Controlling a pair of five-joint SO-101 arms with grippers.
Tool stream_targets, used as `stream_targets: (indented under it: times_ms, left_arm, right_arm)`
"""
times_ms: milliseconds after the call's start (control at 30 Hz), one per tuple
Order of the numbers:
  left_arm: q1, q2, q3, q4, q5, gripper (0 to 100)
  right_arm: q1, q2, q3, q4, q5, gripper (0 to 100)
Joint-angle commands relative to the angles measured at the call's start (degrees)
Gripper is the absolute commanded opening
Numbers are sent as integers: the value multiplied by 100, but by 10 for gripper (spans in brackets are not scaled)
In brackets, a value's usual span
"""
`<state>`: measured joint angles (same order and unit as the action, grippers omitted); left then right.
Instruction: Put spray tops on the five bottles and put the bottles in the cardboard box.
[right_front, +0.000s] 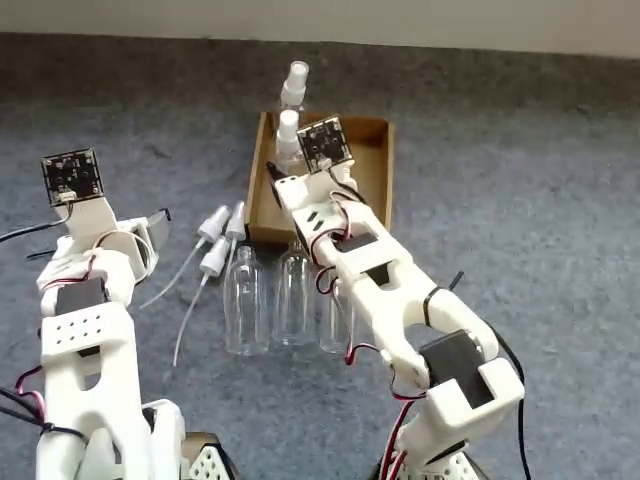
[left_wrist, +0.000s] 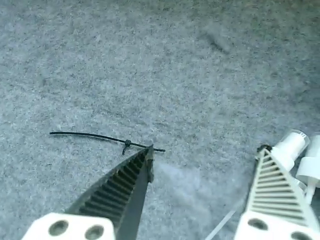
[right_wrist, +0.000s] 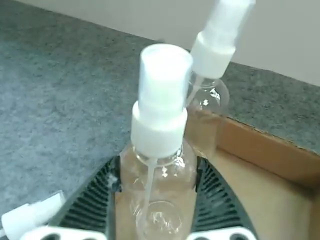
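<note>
My right gripper (right_front: 284, 168) (right_wrist: 157, 175) is shut on a clear bottle (right_front: 288, 140) (right_wrist: 159, 165) with a white spray top, held upright over the left side of the cardboard box (right_front: 372, 170) (right_wrist: 260, 147). A second topped bottle (right_front: 294, 85) (right_wrist: 210, 100) stands at the box's far left corner. Three open bottles (right_front: 245, 300) (right_front: 293, 295) (right_front: 335, 315) stand in a row in front of the box. Three loose spray tops (right_front: 213, 222) (right_front: 237, 220) (right_front: 213, 258) lie left of them. My left gripper (right_front: 150, 230) (left_wrist: 207, 150) is open over bare carpet, just left of the spray tops (left_wrist: 290, 147).
Grey carpet covers the table. A thin black zip tie (left_wrist: 100, 136) sticks out at my left gripper's fingertip. The right arm (right_front: 390, 290) stretches over the row of open bottles. A pale wall runs along the far edge.
</note>
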<state>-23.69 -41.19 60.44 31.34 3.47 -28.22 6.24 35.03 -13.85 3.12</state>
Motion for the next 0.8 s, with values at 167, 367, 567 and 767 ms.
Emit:
stream_targets:
  times_ms: [167,367,567,767]
  left_arm:
    - [101,13,-251,-114,44,287]
    - [101,13,-251,-114,44,287]
    - [154,13,-251,-114,35,287]
    - [163,13,-251,-114,35,287]
  right_arm:
    - [75,189,-664,-127,44,4]
    - [75,435,-901,-127,44,4]
    - [75,462,-927,-127,44,4]
    - [75,462,-927,-127,44,4]
